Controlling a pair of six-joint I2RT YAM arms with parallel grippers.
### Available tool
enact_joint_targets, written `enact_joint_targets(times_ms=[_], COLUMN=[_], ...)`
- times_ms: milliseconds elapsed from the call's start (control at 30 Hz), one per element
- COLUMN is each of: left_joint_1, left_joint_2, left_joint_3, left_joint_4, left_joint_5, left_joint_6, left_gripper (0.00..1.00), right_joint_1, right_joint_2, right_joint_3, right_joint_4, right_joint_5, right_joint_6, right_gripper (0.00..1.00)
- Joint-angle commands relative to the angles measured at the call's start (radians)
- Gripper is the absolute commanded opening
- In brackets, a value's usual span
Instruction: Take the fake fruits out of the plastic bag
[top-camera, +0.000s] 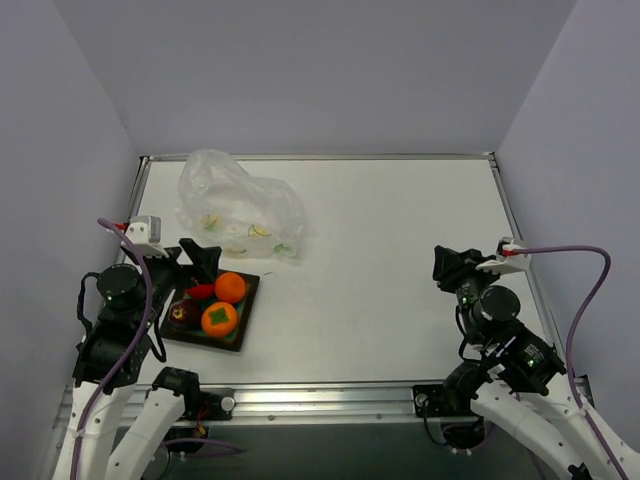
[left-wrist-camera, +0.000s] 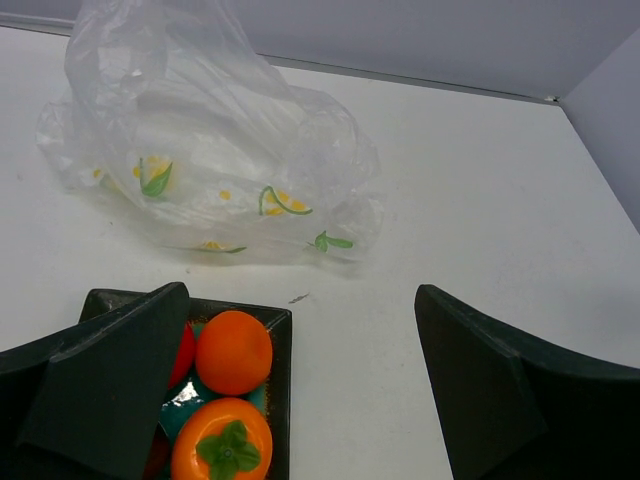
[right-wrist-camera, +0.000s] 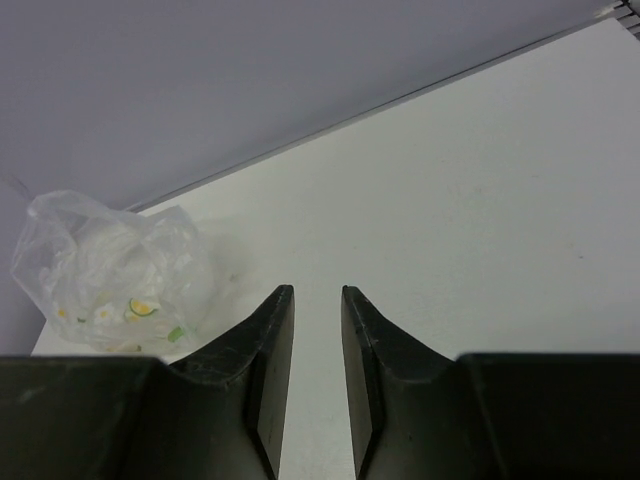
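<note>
Black left gripper (top-camera: 188, 258) is held low over black dish (top-camera: 252, 305) with fake fruits (top-camera: 230, 288), fingers spread wide. Right gripper (right-wrist-camera: 317, 300) is held over table (top-camera: 400, 250), fingers narrowed, nothing gripped.

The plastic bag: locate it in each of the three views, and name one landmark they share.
Top external: the plastic bag lies left of centre, near the table's back edge.
Left wrist: the bag fills the upper left.
Right wrist: the bag sits low at the left border, left of the right claw.
Shared landmark: the table's back edge, behind the bag in all three.
</note>
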Motion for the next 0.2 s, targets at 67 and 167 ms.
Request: enact_joint_targets(times_ms=[67, 167], left_joint_1=[0.01, 0.011], left_joint_2=[-0.005, -0.005], left_joint_3=[0.019, 0.018], left_joint_4=[0.04, 0.028], left_joint_5=[0.003, -0.02], left_joint_6=[0.003, -0.003], left_gripper=[0.94, 0.94], right_joint_1=[0.0, 0.0], right_joint_2=[0.06, 0.076], right_joint_3=[0.033, 0.043], right_joint_4=[-0.003, -0.003], right_joint_5=[0.064, 0.058], right_joint_6=[0.014, 0.017], right_gripper=[0.27, 0.38])
